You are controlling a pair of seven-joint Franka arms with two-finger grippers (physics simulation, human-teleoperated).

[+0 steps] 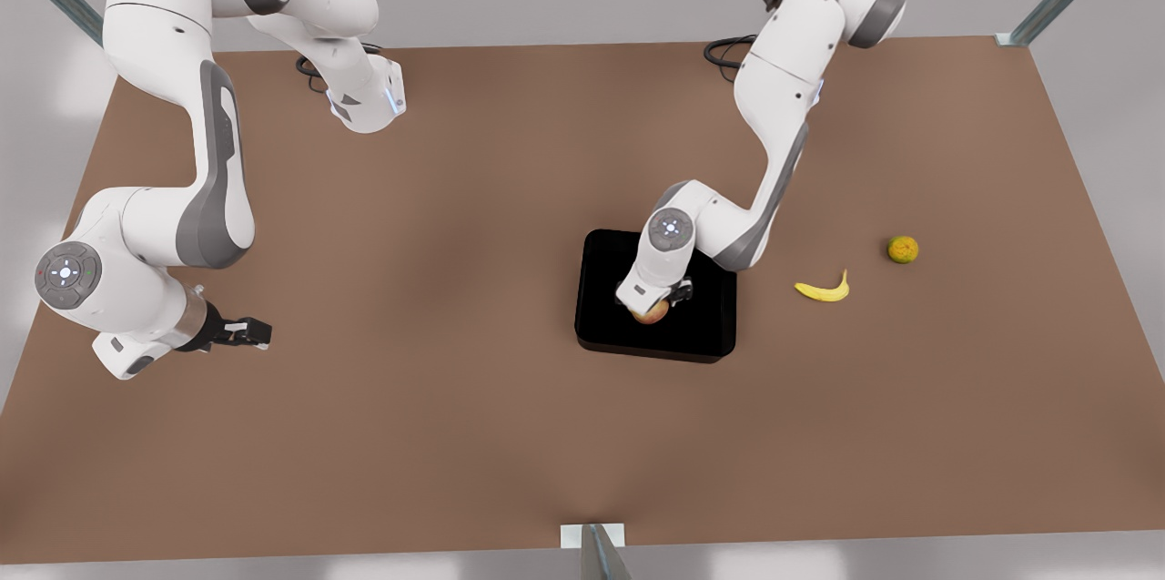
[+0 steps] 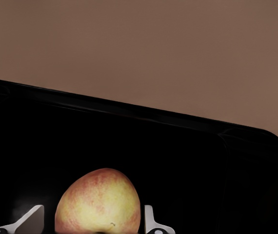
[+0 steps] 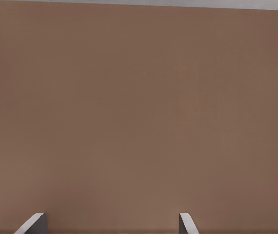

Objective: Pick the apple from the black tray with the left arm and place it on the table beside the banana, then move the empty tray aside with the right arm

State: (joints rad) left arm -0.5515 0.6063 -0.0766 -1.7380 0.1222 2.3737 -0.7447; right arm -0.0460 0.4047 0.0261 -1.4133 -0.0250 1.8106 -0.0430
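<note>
The left claw (image 1: 657, 300) is down inside the black tray (image 1: 601, 325), its fingers (image 2: 151, 222) spread on either side of the apple (image 1: 650, 314) with a gap left on each flank, so nothing is clamped yet. The apple sits on the tray floor toward the near side, right of the counter's (image 1: 455, 434) middle in the front view. To do the grasp well, the claw should probably settle a little lower so the pads meet the widest part of the fruit, close evenly, then lift straight up clear of the low rim before swinging right toward the banana (image 1: 824, 290), which lies just beyond the tray with a small round fruit (image 1: 903, 249) farther right.

The right claw (image 1: 248, 331) waits high over bare counter at the front view's left, fingers (image 3: 188, 224) apart and holding nothing.

The left wrist view shows the gaps beside the apple (image 2: 99, 202) plainly; the front view hides these under the arm but gives the banana's position.
</note>
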